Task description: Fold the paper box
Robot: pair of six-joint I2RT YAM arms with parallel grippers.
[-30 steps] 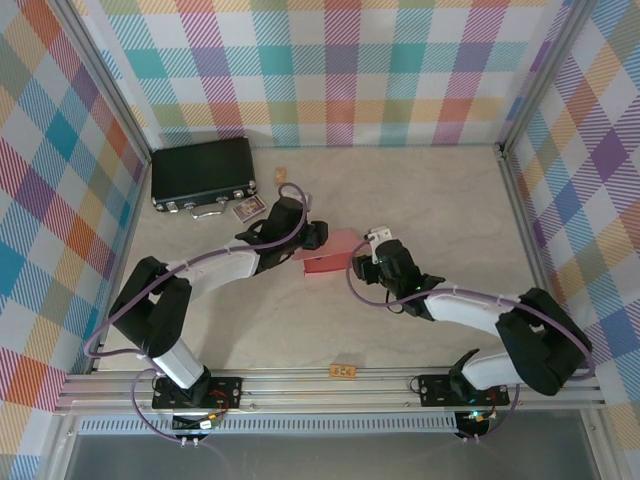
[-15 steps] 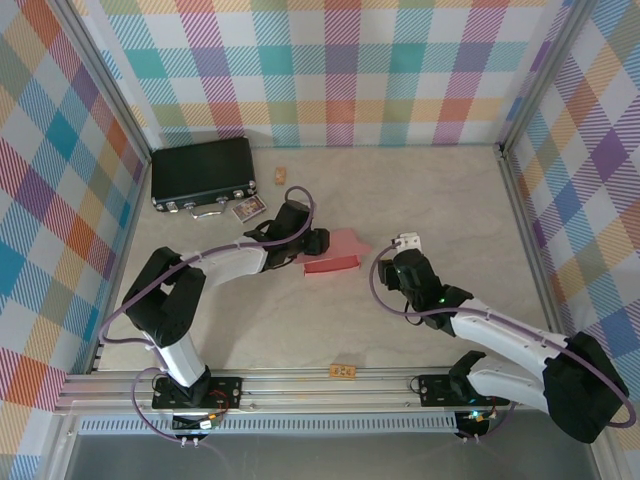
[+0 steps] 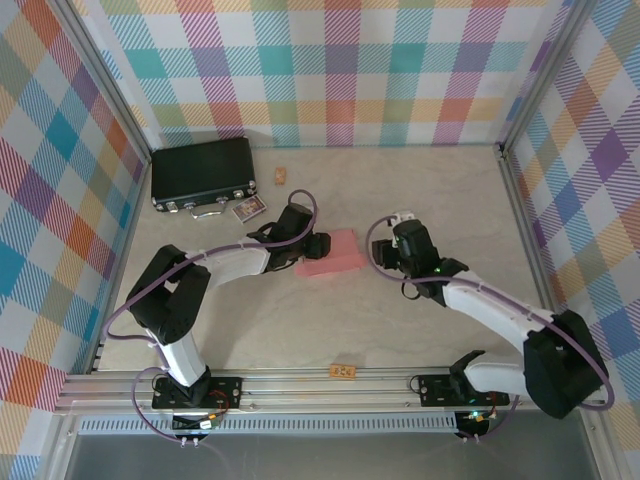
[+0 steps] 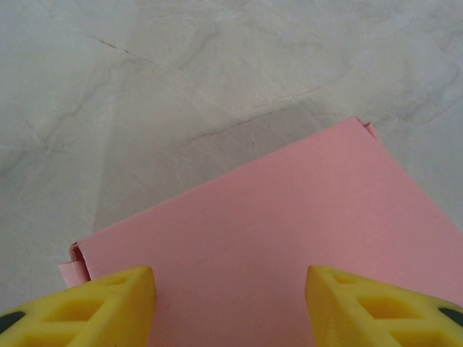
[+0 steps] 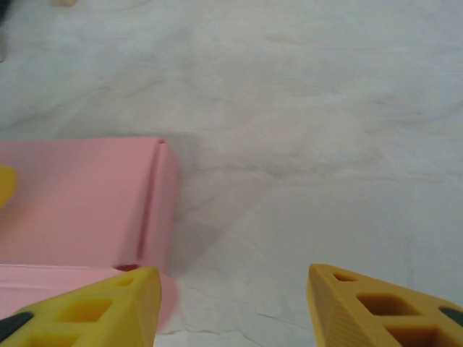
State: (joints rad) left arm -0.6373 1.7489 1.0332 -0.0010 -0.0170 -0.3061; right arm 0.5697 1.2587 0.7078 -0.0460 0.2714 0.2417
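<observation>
The left gripper (image 4: 228,276) is spreading its two yellow plastic fingertips partway over the paper box (image 4: 282,217), gripping nothing. The right gripper (image 5: 231,275) is gaping too, empty, just beside the box's right end. The one box is lying mid-table (image 3: 450,190) on pale marbled stone, looking smooth, salmon-pink and flat-topped. Far back, one black case (image 3: 203,170) with shiny latches is sitting.

One pink paper box (image 3: 330,252), one black case (image 3: 203,172) (one card (image 3: 248,208) just beside it), two tan blocks (image 3: 281,175), two arms (image 3: 225,265).
</observation>
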